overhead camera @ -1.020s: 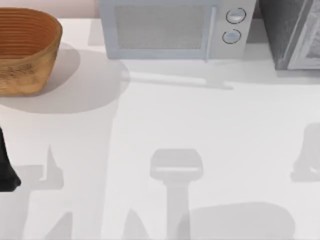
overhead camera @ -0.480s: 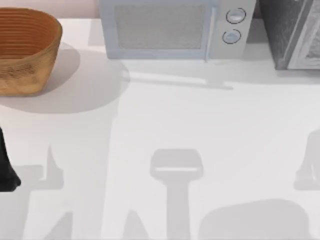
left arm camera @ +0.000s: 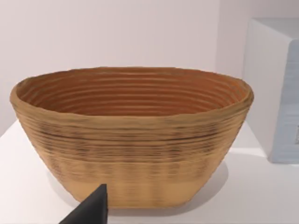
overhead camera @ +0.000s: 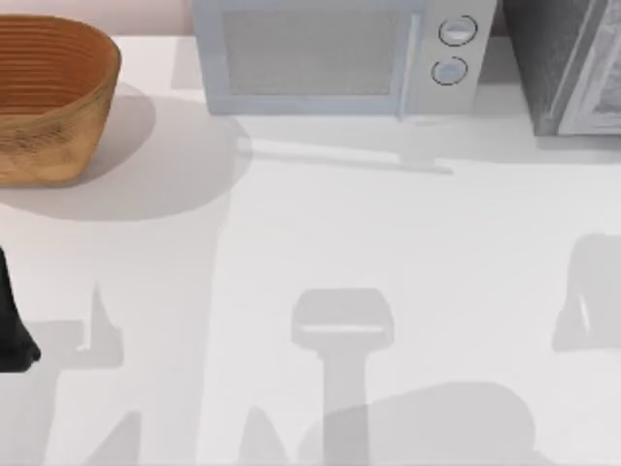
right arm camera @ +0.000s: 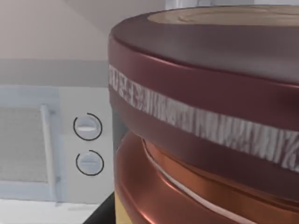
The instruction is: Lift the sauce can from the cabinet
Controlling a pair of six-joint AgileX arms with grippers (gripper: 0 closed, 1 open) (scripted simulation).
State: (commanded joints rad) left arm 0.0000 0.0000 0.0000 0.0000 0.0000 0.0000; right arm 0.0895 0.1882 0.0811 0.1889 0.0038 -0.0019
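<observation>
Shifted shadows (sauce can (right arm camera: 205,116) beside microwave (right arm camera: 56,144))

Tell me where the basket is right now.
The basket sits at the table's far left corner in the top view, left of the microwave; the left wrist view faces it up close.

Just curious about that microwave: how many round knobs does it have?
2, both on the microwave's right panel, upper knob directly above lower knob. None seem hidden.

Left arm (overhead camera: 12,325) parked at table's left edge.
</observation>
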